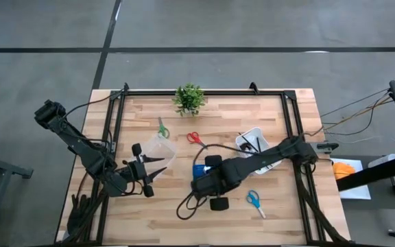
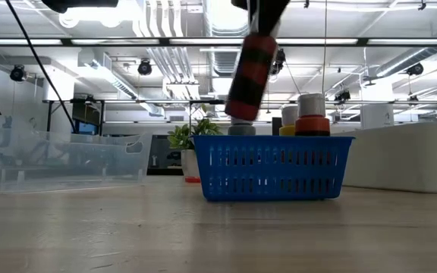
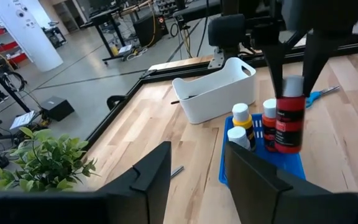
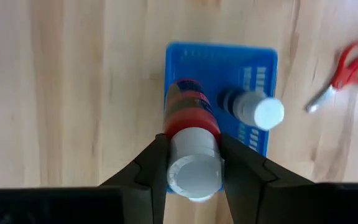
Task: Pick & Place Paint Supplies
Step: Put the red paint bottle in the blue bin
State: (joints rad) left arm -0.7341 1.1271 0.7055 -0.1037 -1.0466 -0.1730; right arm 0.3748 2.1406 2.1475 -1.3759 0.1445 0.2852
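Red-labelled, white-capped paint bottle (image 4: 191, 134) is clenched in my right gripper (image 4: 192, 163), suspended above the blue slotted plastic basket (image 2: 278, 167) at table centre: the placing step. Next I should lower it into a free slot beside the bottles already standing there, then release. My left gripper (image 3: 194, 168) waits empty, jaws parted, at the left.

We saw a pale wooden table (image 1: 280, 213) inside a black frame. On it stood a small green potted plant (image 1: 189, 99) at the far edge, a clear tub (image 1: 158, 149) left of centre, a blue basket (image 1: 200, 170) mid-table and a white bin (image 1: 251, 140) to its right. Green scissors (image 1: 162, 128), red scissors (image 1: 195, 138) and blue scissors (image 1: 254, 201) lay flat on the boards.
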